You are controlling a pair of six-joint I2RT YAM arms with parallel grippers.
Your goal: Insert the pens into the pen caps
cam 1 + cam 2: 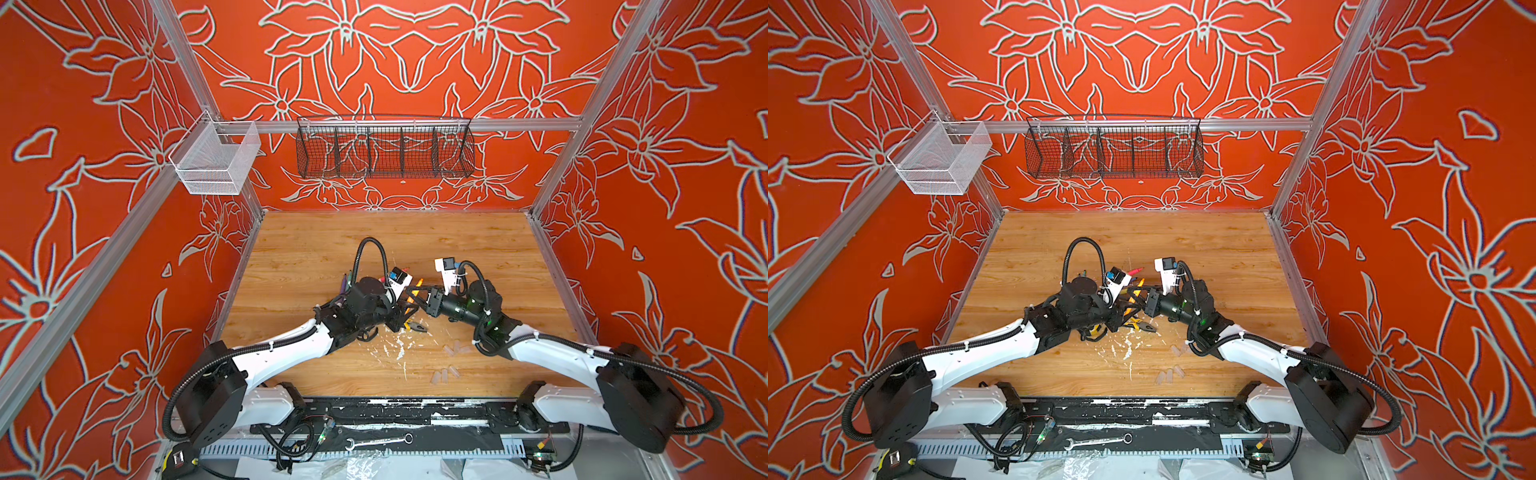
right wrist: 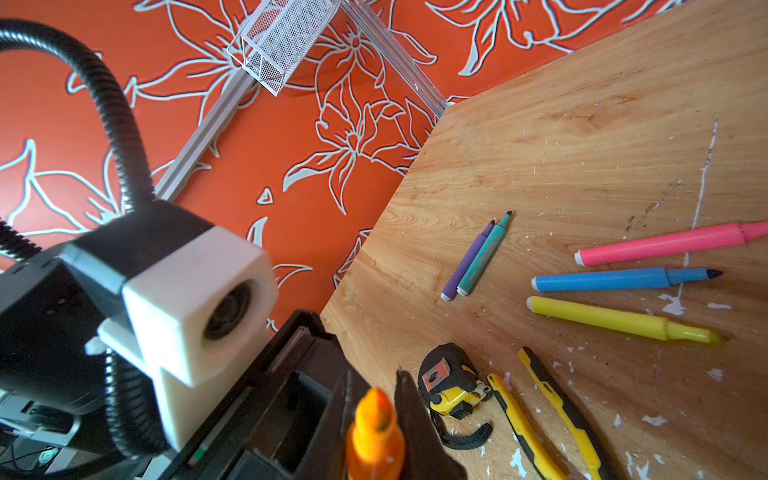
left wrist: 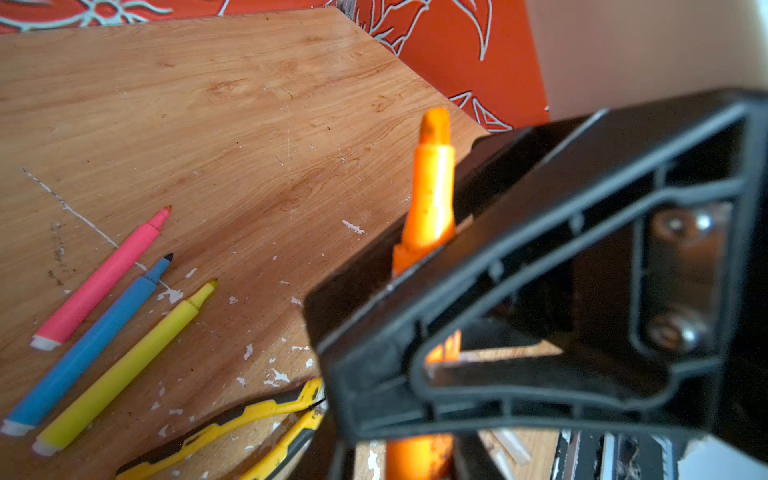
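Observation:
An orange pen stands between the close-set fingers of my right gripper, which is shut on it. Both top views show this pen tilted up over mid-table where the two grippers meet. My left gripper is around the pen's lower body; whether it grips is unclear. Pink, blue and yellow pens lie side by side on the wood, with purple and green pens further off. Clear pen caps lie loose near the front right of the table.
Yellow-handled pliers and a black-and-yellow tape measure lie just beside the grippers. White flecks litter the wood in front. A black wire basket hangs on the back rail and a white mesh basket on the left rail.

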